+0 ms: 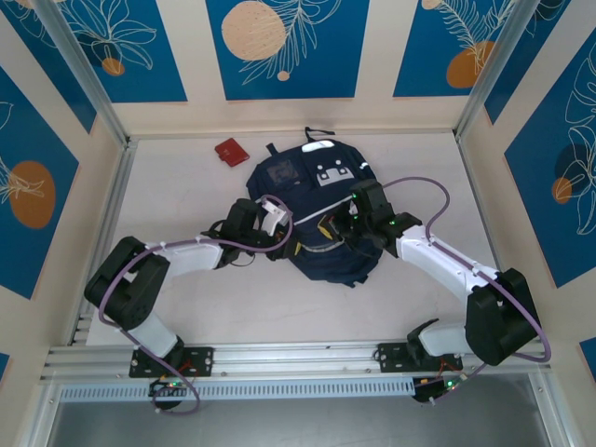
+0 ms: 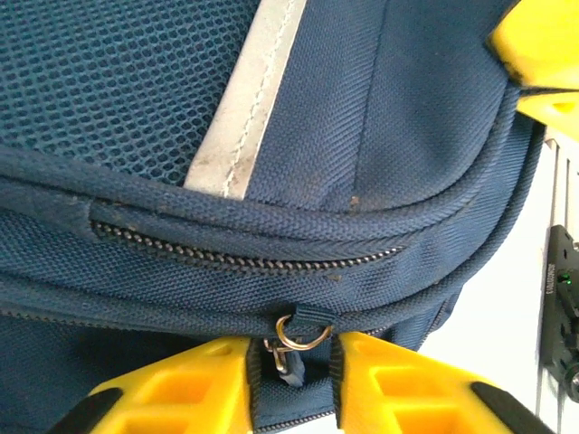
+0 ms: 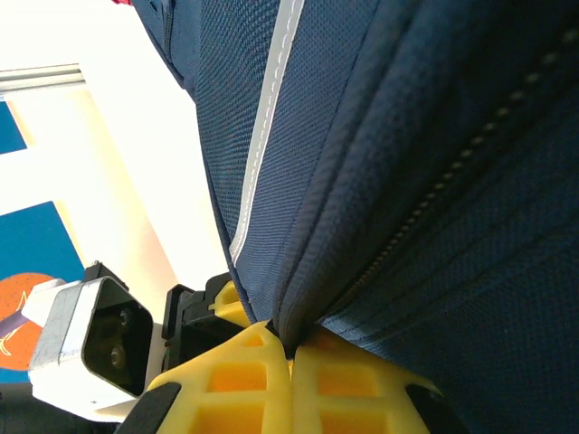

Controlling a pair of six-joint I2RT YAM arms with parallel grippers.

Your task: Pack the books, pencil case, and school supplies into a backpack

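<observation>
Backpack (image 1: 321, 186) lies flat mid-counter (image 1: 186, 205), with both arms reaching in onto its near half, one from each side. Left end effector (image 2: 289, 348): yellow fingers (image 2: 181, 389) parted a little, with the metal ring of a zipper pull (image 2: 303, 330) sitting in the gap between them; the ring looks close to the right-hand finger, but no firm pinch is visible. Just beyond these fingertips runs a closed zipper (image 2: 244, 259) under a piped seam, and farther out a white stripe (image 2: 244, 99) crosses the navy fabric beside a mesh panel. Right end effector (image 3: 291, 348): fingers pressed together, a ridge of backpack fabric nipped between the tips, with another zipper line running away from them across the cloth. The two end effectors sit near each other across the pack's front, left one at its left edge. Small red item (image 1: 228, 151) on the counter well beyond the left end effector, just off the pack's far left corner; too small to identify.
</observation>
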